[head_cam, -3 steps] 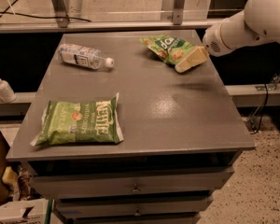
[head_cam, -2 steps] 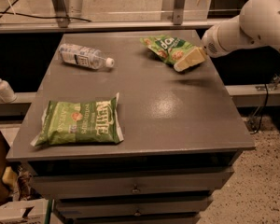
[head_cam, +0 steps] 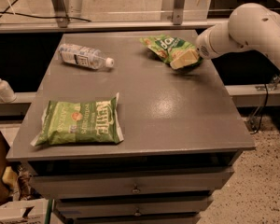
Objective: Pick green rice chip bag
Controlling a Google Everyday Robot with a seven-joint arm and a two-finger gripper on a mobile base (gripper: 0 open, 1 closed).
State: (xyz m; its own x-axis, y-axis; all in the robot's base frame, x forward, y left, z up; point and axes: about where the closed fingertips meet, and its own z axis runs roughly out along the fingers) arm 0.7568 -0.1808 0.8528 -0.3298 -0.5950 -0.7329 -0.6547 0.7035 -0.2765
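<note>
The green rice chip bag (head_cam: 167, 46) lies at the far right of the grey table top (head_cam: 144, 101), bright green with white logo letters. My gripper (head_cam: 184, 59) reaches in from the right on the white arm (head_cam: 242, 29) and rests at the bag's right end, touching or just over it. That end of the bag is hidden behind it.
A larger flat green Kettle bag (head_cam: 79, 122) lies at the front left. A clear plastic water bottle (head_cam: 84, 57) lies on its side at the back left. A soap dispenser (head_cam: 2, 87) stands on a ledge to the left. Drawers sit below the table top.
The arm has shifted slightly left and down toward the rice chip bag. The bags and the bottle have not moved.
</note>
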